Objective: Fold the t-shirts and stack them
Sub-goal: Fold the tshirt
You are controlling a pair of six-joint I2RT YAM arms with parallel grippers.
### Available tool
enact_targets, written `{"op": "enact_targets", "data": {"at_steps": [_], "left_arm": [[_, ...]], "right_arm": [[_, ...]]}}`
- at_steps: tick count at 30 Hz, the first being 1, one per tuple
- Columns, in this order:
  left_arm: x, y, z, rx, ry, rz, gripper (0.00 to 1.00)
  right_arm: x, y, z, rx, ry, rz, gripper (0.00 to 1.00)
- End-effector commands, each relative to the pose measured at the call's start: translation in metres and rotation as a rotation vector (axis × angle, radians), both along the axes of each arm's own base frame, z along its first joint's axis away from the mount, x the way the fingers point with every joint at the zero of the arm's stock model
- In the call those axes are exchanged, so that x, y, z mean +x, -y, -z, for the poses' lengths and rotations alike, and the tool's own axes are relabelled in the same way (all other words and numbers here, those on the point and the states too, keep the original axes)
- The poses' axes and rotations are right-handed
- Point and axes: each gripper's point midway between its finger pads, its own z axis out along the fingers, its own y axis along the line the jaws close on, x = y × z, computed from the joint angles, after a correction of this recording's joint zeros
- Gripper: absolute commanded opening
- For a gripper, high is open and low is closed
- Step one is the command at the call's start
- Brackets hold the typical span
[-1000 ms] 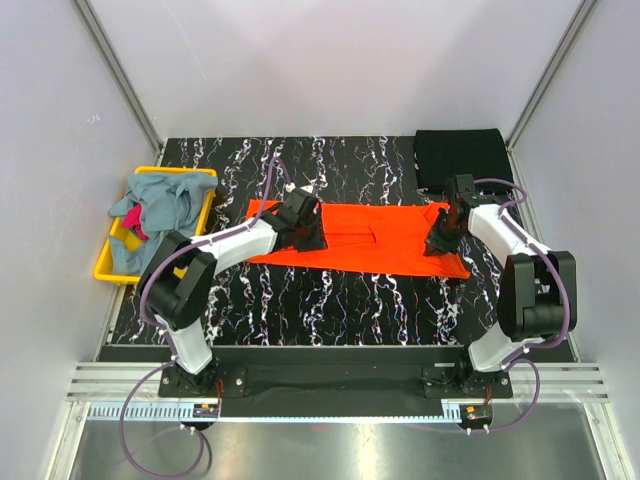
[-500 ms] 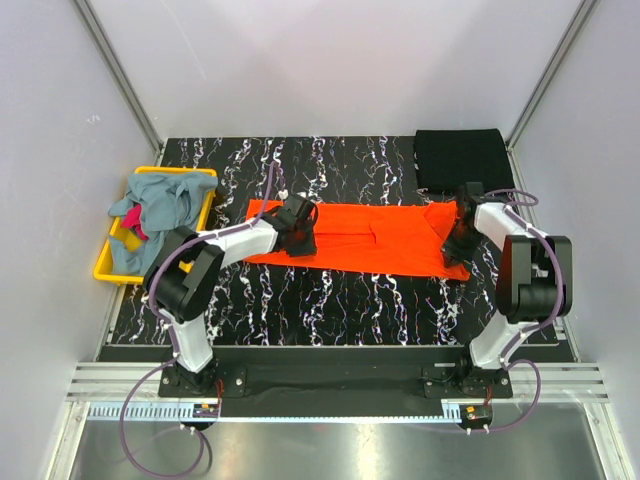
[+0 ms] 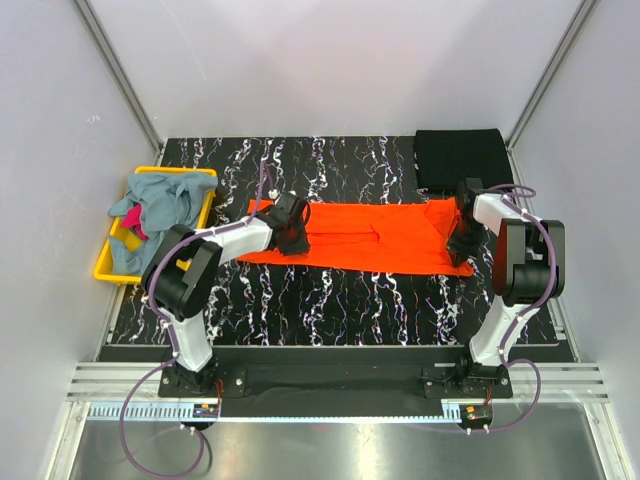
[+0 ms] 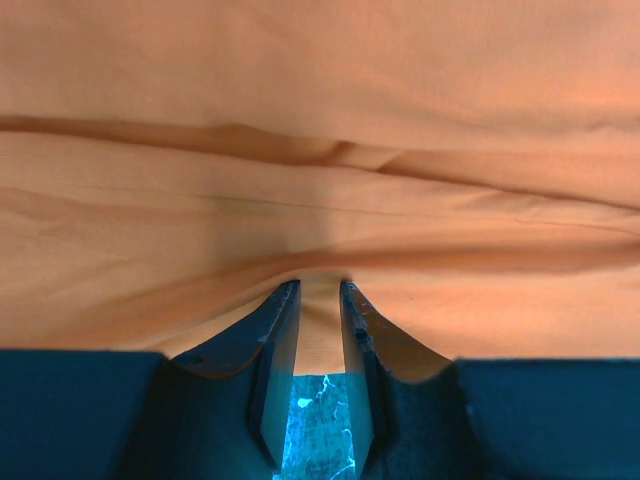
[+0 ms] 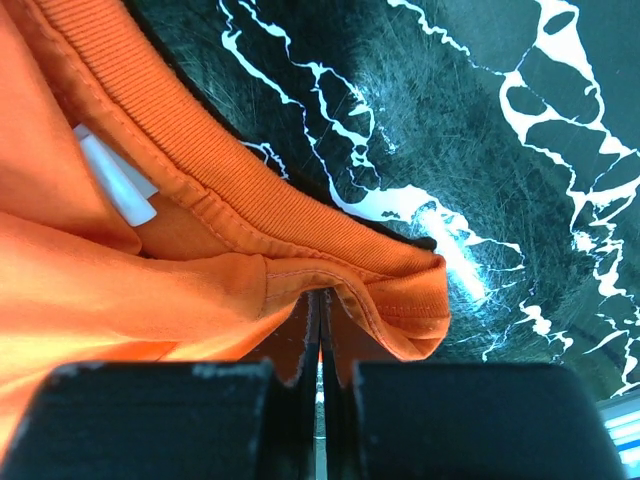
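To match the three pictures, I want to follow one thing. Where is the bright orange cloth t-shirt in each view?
Top external: the bright orange cloth t-shirt lies spread across the middle of the table.
Left wrist: the t-shirt fills the upper part of the picture.
Right wrist: its ribbed collar and white label fill the left and lower part.
Shared landmark: the black marble-patterned table top with white veins.

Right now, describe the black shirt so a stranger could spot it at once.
Start at the marbled black table and go to its far right corner. The black shirt lies there folded into a flat rectangle. The orange shirt is spread out mid-table, and the grey-blue shirt sits crumpled in the yellow bin.
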Motion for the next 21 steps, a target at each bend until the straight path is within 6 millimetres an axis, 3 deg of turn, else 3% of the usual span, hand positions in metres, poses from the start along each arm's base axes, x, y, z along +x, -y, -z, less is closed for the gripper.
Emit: {"op": "enact_targets", "data": {"at_steps": [1,10,15,19,21], "left_arm": [[-0.006,-0.023,0.012,0.065,-0.03,-0.035,0.3],[0.007,0.016,-0.075,-0.151,0.106,0.067,0.34],[0.01,0.004,-0.076,-0.131,0.114,0.039,0.34],[0.009,-0.032,-0.06,-0.064,0.095,-0.066,0.33],[0.011,-0.05,-0.058,-0.05,0.099,-0.125,0.33]], "right_arm": [[0.008,0.018,0.008,-0.074,0.012,-0.008,0.01],[0.023,-0.013,-0.033,0.087,0.183,0.056,0.06],[0.005,-0.005,-0.046,0.043,0.15,0.042,0.06],[0.0,-0.004,-0.055,0.034,0.167,0.035,0.06],[-0.006,-0.005,-0.049,0.038,0.145,0.04,0.05]]}}
